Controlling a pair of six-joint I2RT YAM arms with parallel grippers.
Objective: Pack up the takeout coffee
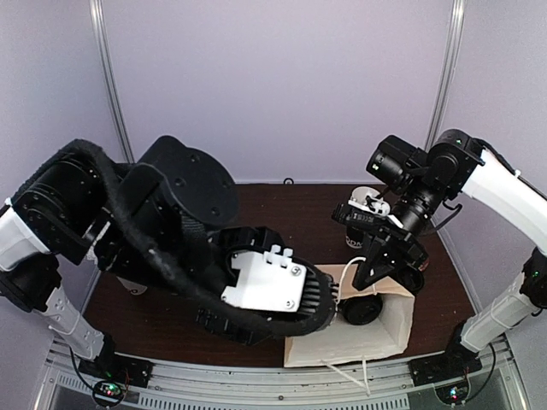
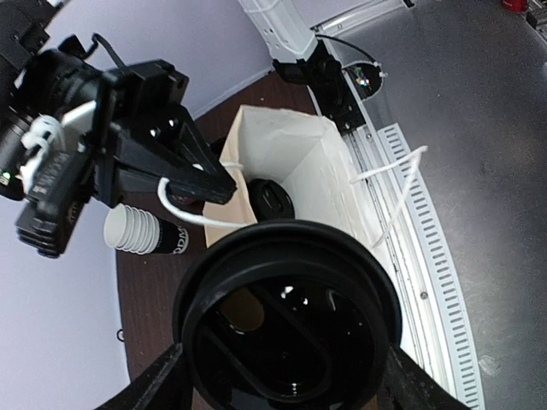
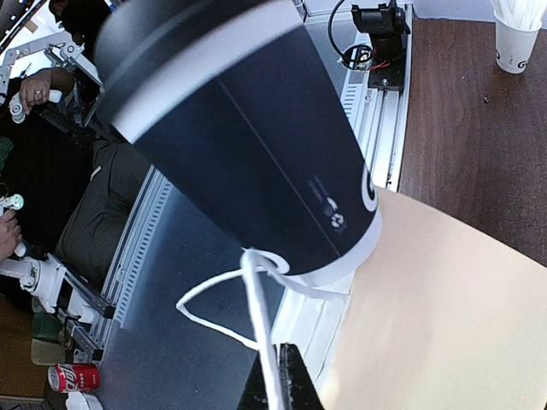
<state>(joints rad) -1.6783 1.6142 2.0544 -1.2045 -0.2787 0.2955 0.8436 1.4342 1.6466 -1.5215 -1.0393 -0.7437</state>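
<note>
My left gripper [image 2: 286, 384] is shut on a black takeout coffee cup [image 2: 286, 316], its black lid facing the wrist camera and one finger on each side. The cup hangs tilted over the open mouth of the paper bag [image 2: 316, 162], its white base rim toward the bag in the right wrist view [image 3: 256, 128]. A second lidded black cup [image 2: 269, 201] sits inside the bag and also shows in the top view [image 1: 363, 309]. My right gripper [image 1: 367, 269] is shut on the bag's white string handle [image 3: 256, 299], holding the mouth open.
A stack of paper cups [image 2: 141, 231] lies on the brown table behind the bag. A white cup of white sticks [image 3: 515, 34] stands at the left side. The bag [image 1: 376, 337] sits near the table's metal front rail [image 1: 256, 376]. My left arm hides much of the table's middle.
</note>
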